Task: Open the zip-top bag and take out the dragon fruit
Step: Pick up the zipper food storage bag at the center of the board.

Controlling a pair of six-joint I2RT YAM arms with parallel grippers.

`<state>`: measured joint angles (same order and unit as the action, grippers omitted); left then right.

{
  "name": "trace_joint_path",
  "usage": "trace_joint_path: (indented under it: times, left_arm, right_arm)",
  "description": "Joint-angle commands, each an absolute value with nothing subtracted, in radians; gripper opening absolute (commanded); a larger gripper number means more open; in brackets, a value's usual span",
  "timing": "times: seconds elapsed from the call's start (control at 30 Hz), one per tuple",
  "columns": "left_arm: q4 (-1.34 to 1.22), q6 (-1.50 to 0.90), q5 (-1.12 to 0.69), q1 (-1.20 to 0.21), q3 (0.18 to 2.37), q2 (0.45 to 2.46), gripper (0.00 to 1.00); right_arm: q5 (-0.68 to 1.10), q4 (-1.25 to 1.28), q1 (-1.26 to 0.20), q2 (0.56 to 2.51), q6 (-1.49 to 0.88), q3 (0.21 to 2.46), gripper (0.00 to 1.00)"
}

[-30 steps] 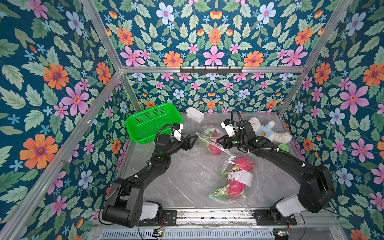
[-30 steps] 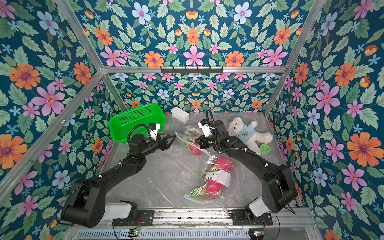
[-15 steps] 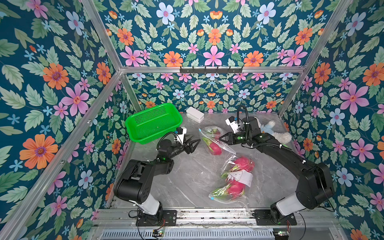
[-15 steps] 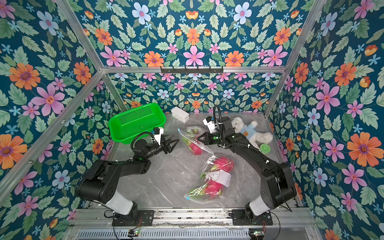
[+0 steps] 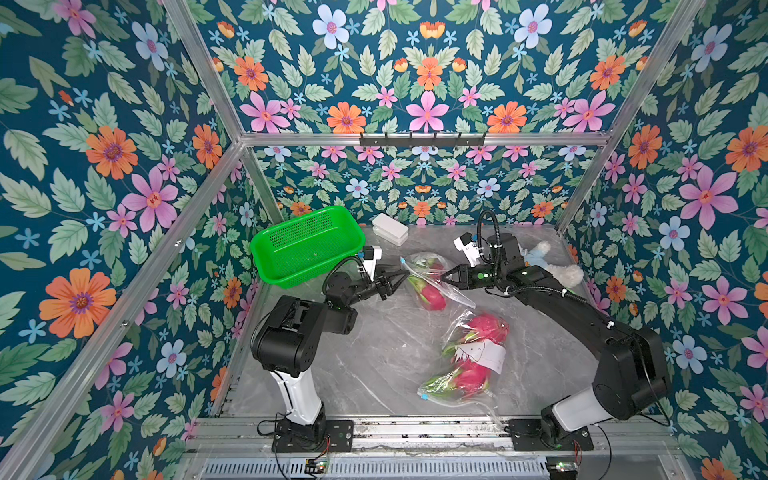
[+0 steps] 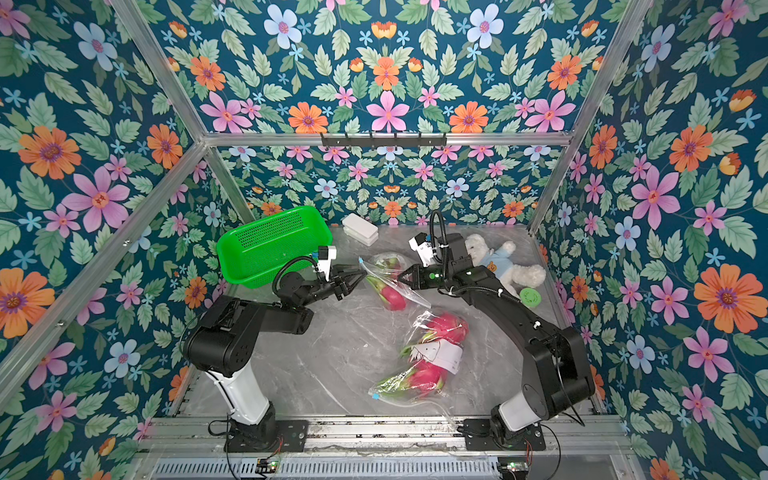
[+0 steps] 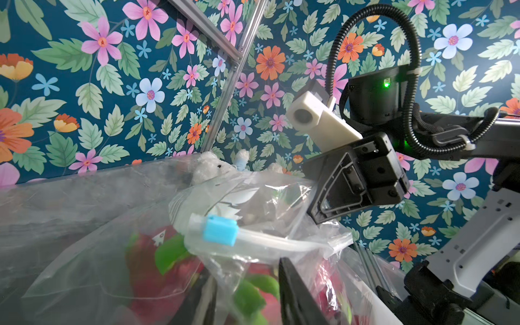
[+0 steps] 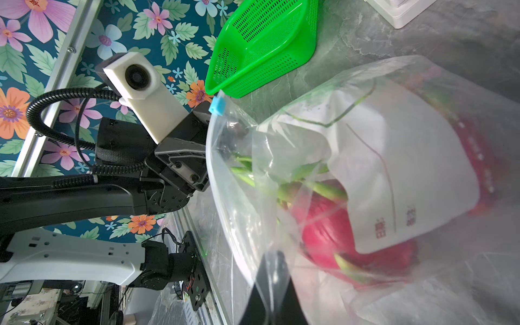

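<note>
Dragon fruit (image 5: 430, 293) lay inside the clear zip-top bag (image 5: 424, 271), mid-table toward the back, btwn the two arms. Pink skin and green scales showed thru the film, w/ a white label sheet (image 8: 408, 183) in the bag too. Bag's mouth edge was lifted off the table (image 5: 365, 357). Blue slider (image 7: 221, 230) sat at the end of the zip track nearest the left gripper (image 5: 401, 277).

Right gripper (image 5: 445, 277) was clenched on the bag's edge on its own side, film pinched btwn its fingers in the right wrist view. Left gripper was at the opposite edge, just below the slider. Left wrist view showed film btwn its fingers w/ a gap left, so couldn't tell whether it had hold.

Nearer the front, a second bag (image 5: 457, 401) lay flat on the table w/ two more inside, far fruit (image 5: 484, 326) and near fruit (image 5: 467, 376), apart from both grippers.

Green basket (image 5: 291, 276) sat at back left, white box (image 5: 390, 229) by the back wall. Teddy bear (image 6: 496, 259) was at back right, behind the right arm, w/ a small green disc (image 6: 530, 297) beside it.
</note>
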<state>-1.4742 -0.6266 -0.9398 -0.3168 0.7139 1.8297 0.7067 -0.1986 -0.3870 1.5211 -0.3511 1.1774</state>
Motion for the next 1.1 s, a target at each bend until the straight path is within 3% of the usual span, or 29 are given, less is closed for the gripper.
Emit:
trace_joint_path:
  times: [0.0, 0.1, 0.33, 0.4, 0.47, 0.6, 0.67, 1.07]
  left_arm:
    - [-1.589, -0.688, -0.974, -0.32, 0.738, 1.846, 0.21]
    - [-1.605, -0.728, -0.986, -0.321, 0.756, 1.852, 0.0]
    - [-1.581, -0.728, -0.963, -0.345, 0.704, 1.767, 0.0]
    - [-1.503, -0.662, -0.929, -0.373, 0.679, 1.715, 0.0]
    - [-1.341, -0.523, -0.873, -0.417, 0.663, 1.644, 0.0]
    - [-0.845, -0.142, -0.64, -0.549, 0.697, 1.497, 0.0]
    - [-0.767, -0.088, -0.574, -0.583, 0.708, 1.471, 0.0]
    - [-0.838, -0.117, -0.528, -0.589, 0.664, 1.433, 0.0]
  right_arm:
    - [0.728, -0.193, -0.386, 1.516, -0.336, 1.18, 0.0]
    - [0.71, -0.208, -0.385, 1.515, -0.327, 1.178, 0.0]
    - [0.65, -0.289, -0.385, 1.474, -0.289, 1.21, 0.0]
    - [0.603, -0.351, -0.388, 1.453, -0.268, 1.245, 0.26]
    - [0.551, -0.402, -0.402, 1.428, -0.245, 1.276, 0.42]
    - [0.36, -0.504, -0.504, 1.387, -0.151, 1.352, 0.51]
    - [0.336, -0.517, -0.54, 1.388, -0.14, 1.381, 0.51]
    - [0.487, -0.545, -0.546, 1.475, -0.015, 1.424, 0.48]
